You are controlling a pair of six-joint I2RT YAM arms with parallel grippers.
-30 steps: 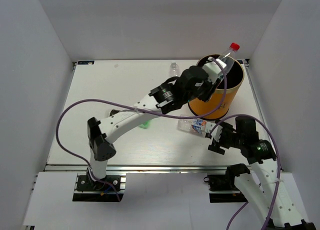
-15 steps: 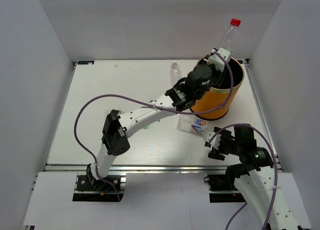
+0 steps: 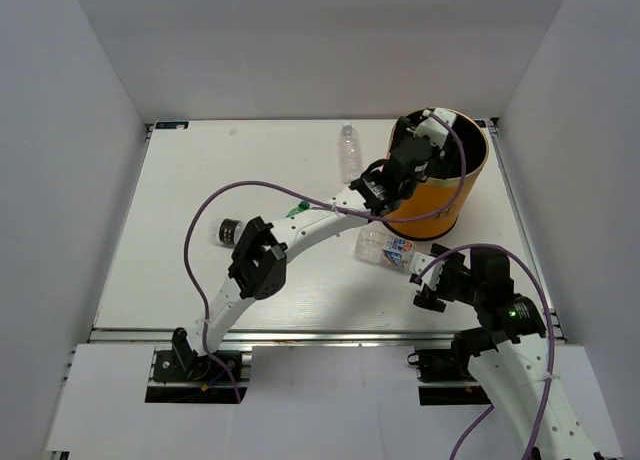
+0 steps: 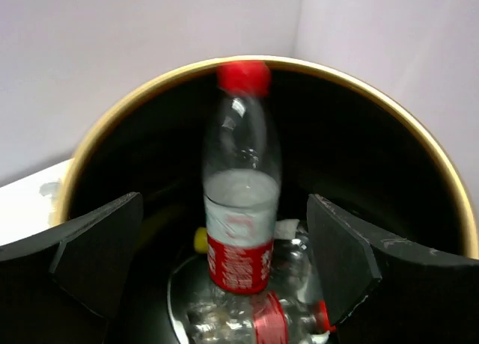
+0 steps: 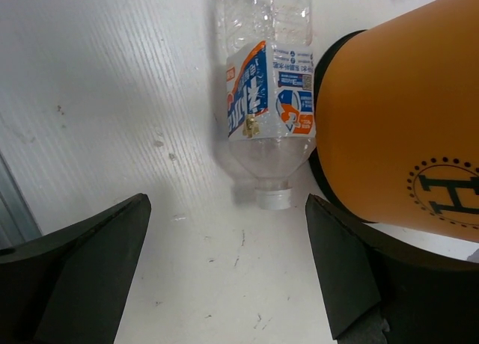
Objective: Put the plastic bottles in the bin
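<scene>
My left gripper (image 3: 424,143) hangs open over the mouth of the orange bin (image 3: 447,202). In the left wrist view a clear bottle with a red cap and red label (image 4: 241,209) stands upright between the wide jaws (image 4: 223,202), touching neither, inside the bin's pale rim (image 4: 127,105). More bottles lie on the bin's floor, one red-labelled (image 4: 269,321), and a yellow cap (image 4: 200,239) shows. A blue-labelled bottle (image 5: 266,97) lies against the bin's foot (image 5: 404,134), white cap toward my open right gripper (image 5: 227,203), which is short of it. A plain clear bottle (image 3: 348,152) lies left of the bin.
A bit of green (image 3: 297,210) shows from under the left arm. A small dark object (image 3: 232,230) sits on the white table (image 3: 180,190) to the left. White walls close in the table on three sides. The right arm (image 3: 500,310) is near the front edge.
The left gripper has opened and let go of the red-capped bottle, which has dropped from above the rim into the bin. The left arm reached further over the bin. The right arm barely moved.
</scene>
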